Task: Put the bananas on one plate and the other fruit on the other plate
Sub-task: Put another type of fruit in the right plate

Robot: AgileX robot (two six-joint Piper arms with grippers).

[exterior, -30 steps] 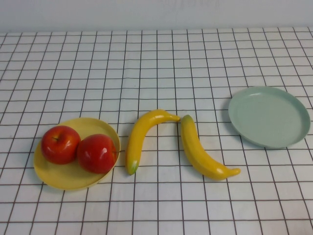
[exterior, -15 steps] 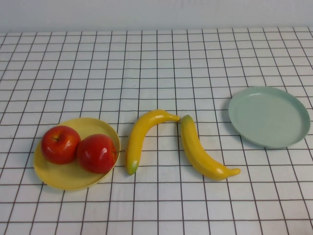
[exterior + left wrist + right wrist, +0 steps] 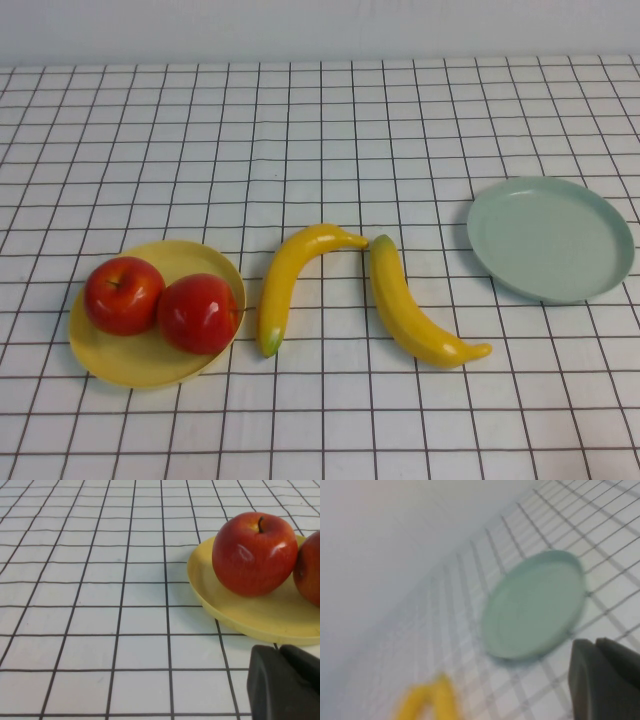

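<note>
Two red apples point(image 3: 122, 294) point(image 3: 198, 312) sit side by side on the pale yellow plate point(image 3: 140, 365) at the front left. Two yellow bananas lie on the cloth in the middle: the one with the greenish tip point(image 3: 285, 280) and another point(image 3: 410, 310) to its right, their far ends nearly touching. The green-blue plate point(image 3: 550, 238) at the right is empty. Neither gripper shows in the high view. My left gripper point(image 3: 278, 651) is shut and empty, near the yellow plate point(image 3: 240, 612) and an apple point(image 3: 254, 552). My right gripper point(image 3: 595, 642) is shut and empty, near the green-blue plate point(image 3: 535, 605).
A white cloth with a black grid point(image 3: 320, 140) covers the table. A pale wall point(image 3: 320, 25) runs along the far edge. A banana point(image 3: 427, 700) shows blurred in the right wrist view.
</note>
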